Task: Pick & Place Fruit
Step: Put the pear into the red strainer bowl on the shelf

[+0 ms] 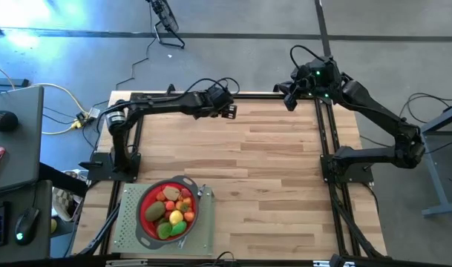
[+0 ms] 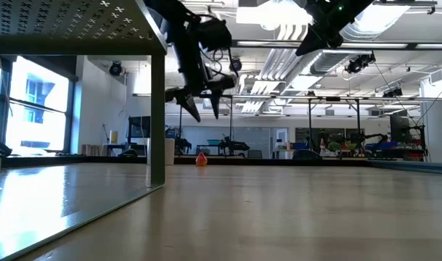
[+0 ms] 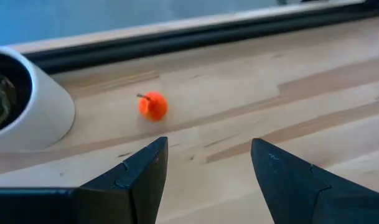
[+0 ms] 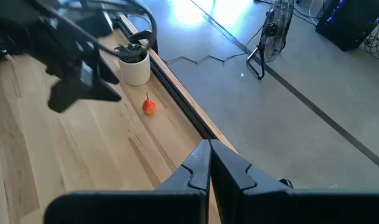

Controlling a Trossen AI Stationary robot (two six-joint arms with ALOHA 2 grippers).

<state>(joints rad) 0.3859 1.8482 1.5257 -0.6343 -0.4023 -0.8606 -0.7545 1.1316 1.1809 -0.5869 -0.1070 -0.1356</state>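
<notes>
Near the wooden table's [image 1: 270,156] far edge, left gripper [image 3: 205,165] spread open, empty, above small round orange fruit [image 3: 153,106], smooth white pot [image 3: 33,109] beside, right gripper [image 4: 209,163] closed, empty.

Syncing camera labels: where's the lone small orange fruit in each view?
High view: not discernible; the left hand covers that far-edge area.
Low view: orange fruit low at centre-left, at the table's far edge, below the left hand.
Left wrist view: fruit beyond the open fingers, beside the white pot.
Right wrist view: fruit near the white pot.
Shared landmark: the white pot.
</notes>
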